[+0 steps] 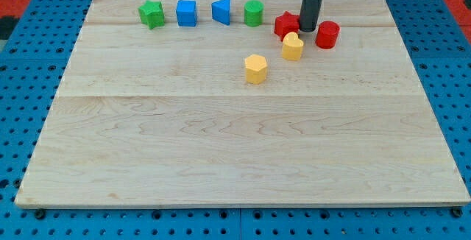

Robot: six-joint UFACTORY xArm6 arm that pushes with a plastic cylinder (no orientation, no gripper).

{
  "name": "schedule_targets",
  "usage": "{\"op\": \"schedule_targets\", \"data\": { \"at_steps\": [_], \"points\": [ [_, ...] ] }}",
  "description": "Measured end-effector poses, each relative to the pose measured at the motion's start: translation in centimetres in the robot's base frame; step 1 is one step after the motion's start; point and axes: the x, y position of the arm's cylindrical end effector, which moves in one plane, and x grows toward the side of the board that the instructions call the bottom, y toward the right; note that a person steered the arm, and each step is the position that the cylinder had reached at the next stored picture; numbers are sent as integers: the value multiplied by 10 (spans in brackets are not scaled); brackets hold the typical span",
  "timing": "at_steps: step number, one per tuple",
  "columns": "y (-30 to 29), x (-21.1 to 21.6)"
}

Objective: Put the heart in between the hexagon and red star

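With my tip (307,30) between the red star (286,24) and red cylinder (327,34), just behind the yellow heart (293,46), I carry no claw. Push the heart gently toward the yellow hexagon (255,68), avoiding the star.

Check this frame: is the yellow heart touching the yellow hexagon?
No. The yellow heart sits apart from the yellow hexagon, with bare board between them.
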Motion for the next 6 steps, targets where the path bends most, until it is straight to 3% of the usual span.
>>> {"op": "schedule_targets", "data": {
  "at_steps": [1, 2, 6],
  "points": [
    [44, 38],
    [47, 57],
    [137, 61]
  ]
}}
